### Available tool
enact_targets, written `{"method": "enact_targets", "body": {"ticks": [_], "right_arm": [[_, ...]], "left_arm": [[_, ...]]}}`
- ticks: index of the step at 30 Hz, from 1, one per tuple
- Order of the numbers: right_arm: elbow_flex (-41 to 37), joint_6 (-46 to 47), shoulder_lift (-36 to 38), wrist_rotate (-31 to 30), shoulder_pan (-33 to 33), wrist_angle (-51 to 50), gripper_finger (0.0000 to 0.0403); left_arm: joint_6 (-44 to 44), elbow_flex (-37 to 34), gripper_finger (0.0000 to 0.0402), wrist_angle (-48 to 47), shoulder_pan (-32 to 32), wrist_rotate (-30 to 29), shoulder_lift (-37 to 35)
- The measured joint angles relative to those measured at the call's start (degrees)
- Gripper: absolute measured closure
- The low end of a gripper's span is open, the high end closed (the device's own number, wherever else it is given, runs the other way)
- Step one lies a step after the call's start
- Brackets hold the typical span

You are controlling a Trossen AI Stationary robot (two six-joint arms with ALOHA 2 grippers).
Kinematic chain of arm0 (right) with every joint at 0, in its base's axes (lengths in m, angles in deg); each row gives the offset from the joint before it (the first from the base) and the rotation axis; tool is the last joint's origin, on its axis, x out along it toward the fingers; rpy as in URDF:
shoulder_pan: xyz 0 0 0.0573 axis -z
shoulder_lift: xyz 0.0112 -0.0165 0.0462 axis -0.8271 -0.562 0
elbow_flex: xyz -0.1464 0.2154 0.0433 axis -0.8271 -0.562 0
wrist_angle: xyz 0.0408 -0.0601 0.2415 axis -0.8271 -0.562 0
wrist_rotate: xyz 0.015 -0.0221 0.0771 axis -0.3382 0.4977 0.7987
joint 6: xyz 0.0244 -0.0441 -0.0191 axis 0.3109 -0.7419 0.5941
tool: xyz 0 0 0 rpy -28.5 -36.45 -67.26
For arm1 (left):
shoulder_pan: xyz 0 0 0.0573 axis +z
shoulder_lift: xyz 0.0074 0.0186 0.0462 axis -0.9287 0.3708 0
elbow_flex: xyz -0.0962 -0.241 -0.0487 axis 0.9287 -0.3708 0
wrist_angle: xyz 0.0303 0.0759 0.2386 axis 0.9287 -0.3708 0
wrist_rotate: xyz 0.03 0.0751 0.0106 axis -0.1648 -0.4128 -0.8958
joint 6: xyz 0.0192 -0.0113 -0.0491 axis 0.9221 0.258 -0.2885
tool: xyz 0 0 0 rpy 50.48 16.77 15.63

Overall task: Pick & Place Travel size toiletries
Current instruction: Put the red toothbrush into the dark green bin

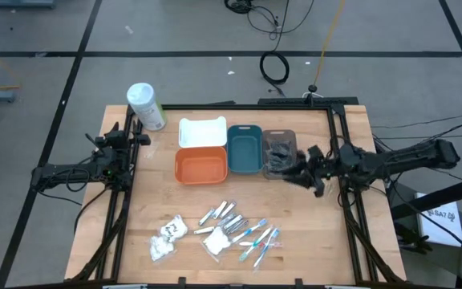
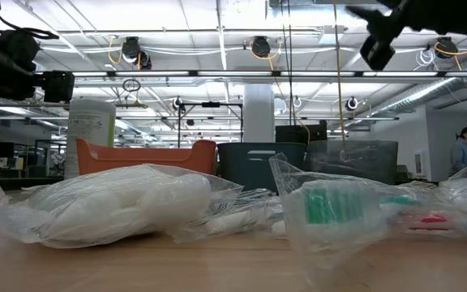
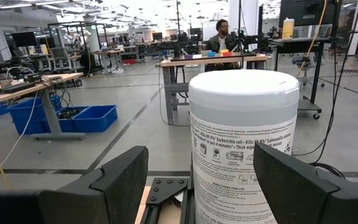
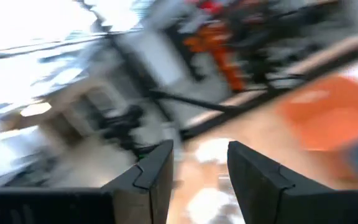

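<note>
Near the front edge, the toiletries [image 1: 219, 233] lie loose on bare wood, trays [image 1: 229, 150] well behind them. Right gripper [image 1: 297, 173] hangs raised by the grey tray [image 1: 279, 152], fingers partly apart, nothing visibly between them; its wrist view is smeared. Left gripper [image 1: 135, 138] sits wide apart, empty, beside the white bottle [image 1: 146, 105].

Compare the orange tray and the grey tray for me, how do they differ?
The orange tray looks empty; the grey tray holds dark clear-wrapped packets. The orange tray sits at the row's left end, in front of the white tray; the grey tray is at the right end, by the right gripper. Both are rectangular.
</note>
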Motion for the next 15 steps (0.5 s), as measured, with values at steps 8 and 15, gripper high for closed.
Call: {"method": "enact_targets", "body": {"ticks": [8, 15], "right_arm": [[3.1, -22.2, -17.9, -8.6, -21.4, 20.8, 0.025], [21.5, -23.8, -31.0, -27.0, -32.5, -11.1, 0.0173]], "left_arm": [[0.0, 0.0, 0.0117, 0.0, 0.0, 0.0, 0.0], [0.0, 0.0, 0.0117, 0.0, 0.0, 0.0, 0.0]]}}
